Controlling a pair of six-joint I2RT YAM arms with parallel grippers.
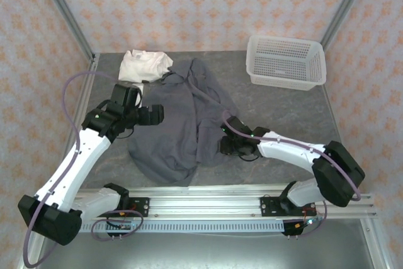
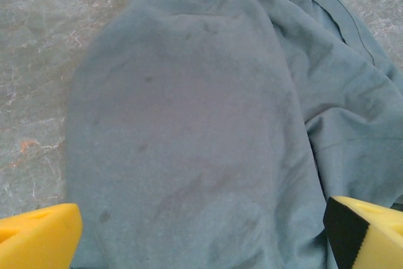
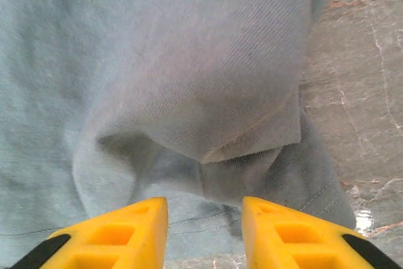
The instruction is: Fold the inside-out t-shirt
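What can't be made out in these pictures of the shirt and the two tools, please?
Right wrist view: whether the right tool pinches the grey t-shirt; the bottom edge cuts off its fingers.
Left wrist view: the fingers of the left tool, mostly cut off by the bottom edge.
Top view: the t-shirt's sleeves, lost in bunched folds.

Lab test cell — arms [image 1: 82, 155] bolted on aluminium rail [image 1: 208, 206], wallpaper-print panels [image 1: 201, 4] boxing tabletop [image 1: 277, 111].

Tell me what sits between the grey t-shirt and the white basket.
Nothing: in the top view, bare table separates the t-shirt from the basket.
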